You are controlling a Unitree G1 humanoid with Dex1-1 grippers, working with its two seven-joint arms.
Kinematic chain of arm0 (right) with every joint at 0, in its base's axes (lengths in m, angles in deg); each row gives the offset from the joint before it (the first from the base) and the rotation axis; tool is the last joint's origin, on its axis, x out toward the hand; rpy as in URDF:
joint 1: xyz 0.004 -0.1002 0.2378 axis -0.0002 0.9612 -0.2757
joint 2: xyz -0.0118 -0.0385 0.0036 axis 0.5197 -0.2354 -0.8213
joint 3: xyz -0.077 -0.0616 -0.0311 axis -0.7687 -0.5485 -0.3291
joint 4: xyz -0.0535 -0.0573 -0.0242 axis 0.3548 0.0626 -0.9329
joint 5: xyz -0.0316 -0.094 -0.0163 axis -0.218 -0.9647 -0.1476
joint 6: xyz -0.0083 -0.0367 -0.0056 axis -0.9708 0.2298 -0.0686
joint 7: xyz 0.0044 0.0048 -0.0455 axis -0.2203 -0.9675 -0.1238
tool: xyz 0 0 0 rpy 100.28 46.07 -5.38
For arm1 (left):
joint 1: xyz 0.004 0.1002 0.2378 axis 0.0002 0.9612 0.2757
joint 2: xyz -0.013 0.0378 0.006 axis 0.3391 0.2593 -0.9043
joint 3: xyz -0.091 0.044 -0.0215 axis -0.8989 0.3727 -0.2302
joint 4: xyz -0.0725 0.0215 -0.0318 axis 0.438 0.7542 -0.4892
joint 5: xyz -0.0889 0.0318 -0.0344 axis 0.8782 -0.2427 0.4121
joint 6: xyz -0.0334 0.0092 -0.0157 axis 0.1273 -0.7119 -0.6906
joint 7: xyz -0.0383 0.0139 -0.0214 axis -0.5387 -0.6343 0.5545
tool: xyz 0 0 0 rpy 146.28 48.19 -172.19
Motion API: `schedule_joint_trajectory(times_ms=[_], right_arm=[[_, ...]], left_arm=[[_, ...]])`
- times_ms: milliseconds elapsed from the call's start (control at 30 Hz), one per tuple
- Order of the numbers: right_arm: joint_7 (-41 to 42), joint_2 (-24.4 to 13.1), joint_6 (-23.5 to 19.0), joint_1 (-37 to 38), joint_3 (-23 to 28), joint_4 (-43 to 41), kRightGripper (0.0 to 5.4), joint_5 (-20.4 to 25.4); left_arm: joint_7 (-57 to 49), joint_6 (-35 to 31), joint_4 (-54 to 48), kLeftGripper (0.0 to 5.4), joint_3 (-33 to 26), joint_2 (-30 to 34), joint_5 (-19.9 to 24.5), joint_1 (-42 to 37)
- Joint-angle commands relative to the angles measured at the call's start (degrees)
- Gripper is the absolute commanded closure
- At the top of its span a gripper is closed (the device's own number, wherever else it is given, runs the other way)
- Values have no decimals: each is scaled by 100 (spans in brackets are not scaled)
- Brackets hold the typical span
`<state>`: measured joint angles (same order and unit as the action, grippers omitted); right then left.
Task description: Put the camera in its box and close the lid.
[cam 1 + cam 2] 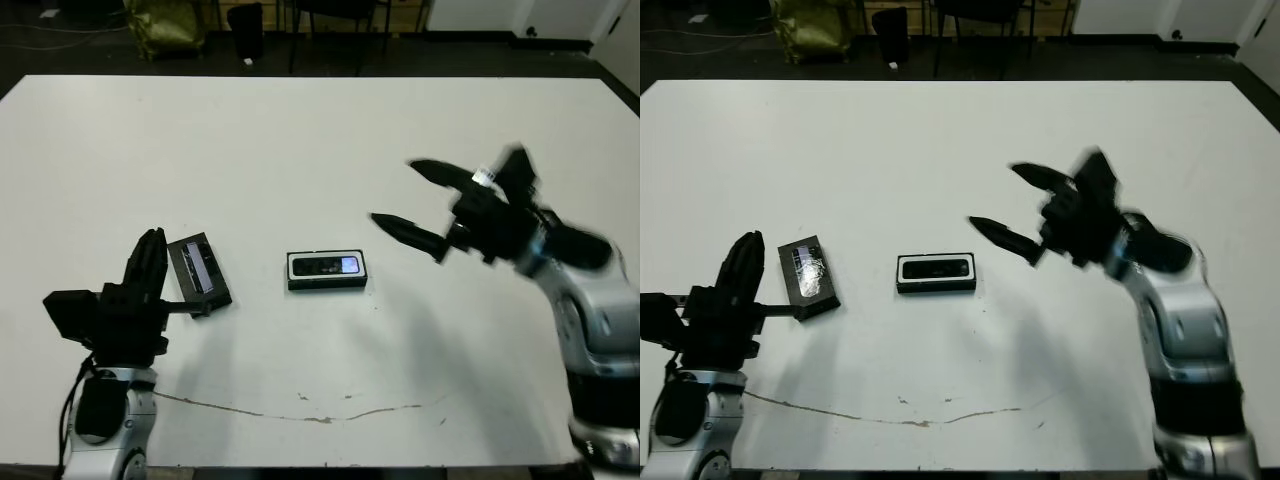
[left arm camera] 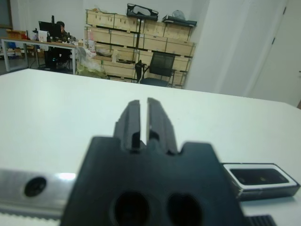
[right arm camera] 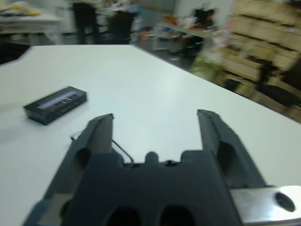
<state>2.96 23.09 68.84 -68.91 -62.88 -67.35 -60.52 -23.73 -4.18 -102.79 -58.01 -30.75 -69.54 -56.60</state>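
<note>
My closed left end effector (image 1: 150, 262) is sitting just beside the flat black silvery-striped lid (image 1: 199, 273), lying lengthwise front-to-back, while my open right end effector (image 1: 412, 203) is hovering farther off.

Head stereo pair looking down on the table (image 1: 300, 130), wrist views low along it, all sharing its top

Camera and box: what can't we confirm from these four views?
- Camera in the box: both eye views are too small to show whether it sits fully down.
- Box in the left wrist view: the left gripper body covers its near corner.
- Lid: its near end lies behind the left gripper in the eye views.
- Right gripper: motion-blurred in both eye views; the right wrist background is smeared too.
</note>
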Motion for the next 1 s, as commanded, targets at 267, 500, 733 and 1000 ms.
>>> schedule_joint_trajectory(times_ms=[267,500,733,1000], right_arm=[[-786,473,1405,1911,285,-337,400,285],[-984,503,1803,2263,60,-497,538,330],[-1296,481,1880,2262,-31,-639,538,309],[-1557,514,1806,2219,-16,-805,538,508]], left_arm=[[654,-453,-468,540,-644,1149,34,71],[1921,-1713,-763,540,-1418,3006,594,-277],[4091,-1892,-216,540,-1289,5393,442,-965],[5630,-1902,440,540,49,6462,236,-2449]])
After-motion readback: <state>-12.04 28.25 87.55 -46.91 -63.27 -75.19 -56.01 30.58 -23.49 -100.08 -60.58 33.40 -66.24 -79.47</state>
